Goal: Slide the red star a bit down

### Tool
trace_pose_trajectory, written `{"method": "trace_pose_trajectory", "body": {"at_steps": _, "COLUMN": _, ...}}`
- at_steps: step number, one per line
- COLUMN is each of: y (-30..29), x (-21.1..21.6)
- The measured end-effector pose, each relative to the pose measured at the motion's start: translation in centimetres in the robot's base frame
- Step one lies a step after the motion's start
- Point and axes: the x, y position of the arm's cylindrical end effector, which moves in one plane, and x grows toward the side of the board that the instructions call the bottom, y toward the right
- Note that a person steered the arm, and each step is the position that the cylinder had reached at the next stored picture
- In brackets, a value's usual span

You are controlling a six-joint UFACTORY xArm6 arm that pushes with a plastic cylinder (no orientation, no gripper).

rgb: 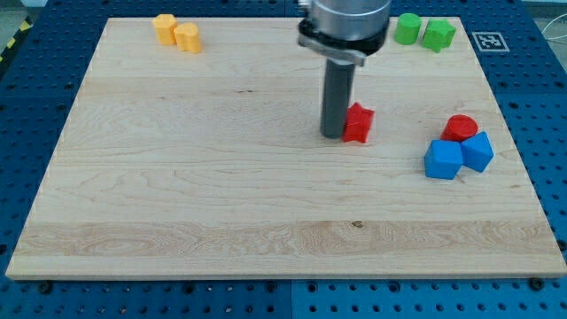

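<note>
The red star (359,122) lies on the wooden board (221,195), a little right of centre in the upper half. My tip (333,135) rests on the board right against the star's left side, touching or nearly touching it. The rod rises straight from there to the arm's grey head at the view's top. Part of the star's left edge is hidden behind the rod.
A red cylinder (461,128) and two blue blocks (443,160) (478,151) cluster at the right. Two green blocks (407,28) (438,35) sit at the top right. Two yellow blocks (166,27) (187,37) sit at the top left.
</note>
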Motion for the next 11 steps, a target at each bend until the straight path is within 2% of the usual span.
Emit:
{"method": "trace_pose_trajectory", "body": {"at_steps": 1, "y": 1.0, "x": -0.2}}
{"method": "trace_pose_trajectory", "body": {"at_steps": 3, "y": -2.6, "x": -1.2}}
{"method": "trace_pose_trajectory", "body": {"at_steps": 5, "y": -0.5, "x": -5.9}}
{"method": "trace_pose_trajectory", "body": {"at_steps": 8, "y": 6.2, "x": -1.4}}
{"method": "trace_pose_trajectory", "body": {"at_steps": 11, "y": 1.4, "x": -1.6}}
